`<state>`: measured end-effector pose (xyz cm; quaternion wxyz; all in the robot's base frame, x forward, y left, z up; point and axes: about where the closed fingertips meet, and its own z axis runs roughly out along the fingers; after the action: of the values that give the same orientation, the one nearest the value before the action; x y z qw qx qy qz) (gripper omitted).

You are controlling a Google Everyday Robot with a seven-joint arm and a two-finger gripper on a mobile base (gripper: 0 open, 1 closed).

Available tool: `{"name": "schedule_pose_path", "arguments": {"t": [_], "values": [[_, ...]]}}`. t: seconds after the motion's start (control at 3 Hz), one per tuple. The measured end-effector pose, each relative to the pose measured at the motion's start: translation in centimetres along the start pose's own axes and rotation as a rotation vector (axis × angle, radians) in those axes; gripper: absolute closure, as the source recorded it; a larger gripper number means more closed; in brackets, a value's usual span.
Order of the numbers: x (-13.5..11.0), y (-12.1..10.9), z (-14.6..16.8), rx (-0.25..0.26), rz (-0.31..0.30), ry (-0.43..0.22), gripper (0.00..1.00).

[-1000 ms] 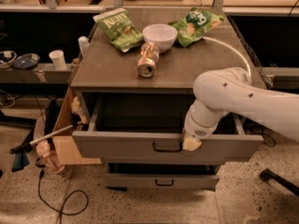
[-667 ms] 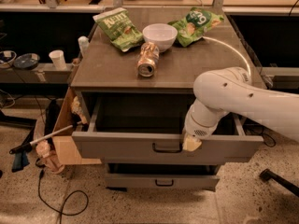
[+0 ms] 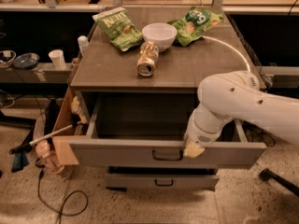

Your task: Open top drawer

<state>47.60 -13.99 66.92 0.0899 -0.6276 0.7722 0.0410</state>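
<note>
The top drawer (image 3: 131, 154) is a wide grey metal drawer, pulled well out from under the cabinet top, with its dark inside showing. Its small dark loop handle (image 3: 167, 156) sits at the centre of the front. My gripper (image 3: 192, 149) is at the end of the white arm (image 3: 243, 106), which reaches in from the right. It rests at the drawer front's top edge, just right of the handle. A narrower grey drawer (image 3: 161, 181) with the same handle sits below, pushed in.
On the cabinet top (image 3: 107, 69) lie two green chip bags (image 3: 117, 27), a white bowl (image 3: 159, 34) and a tipped can (image 3: 147, 59). An open cardboard box (image 3: 63, 129) with a stick and clutter stands at the left. A cable (image 3: 60, 199) lies on the floor.
</note>
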Motion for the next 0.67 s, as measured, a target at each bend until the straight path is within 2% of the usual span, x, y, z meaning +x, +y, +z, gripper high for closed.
{"name": "schedule_pose_path", "arguments": {"t": [0.67], "values": [[0.8,2.6,-1.7,-0.010,-0.004,0.000,1.00]]}}
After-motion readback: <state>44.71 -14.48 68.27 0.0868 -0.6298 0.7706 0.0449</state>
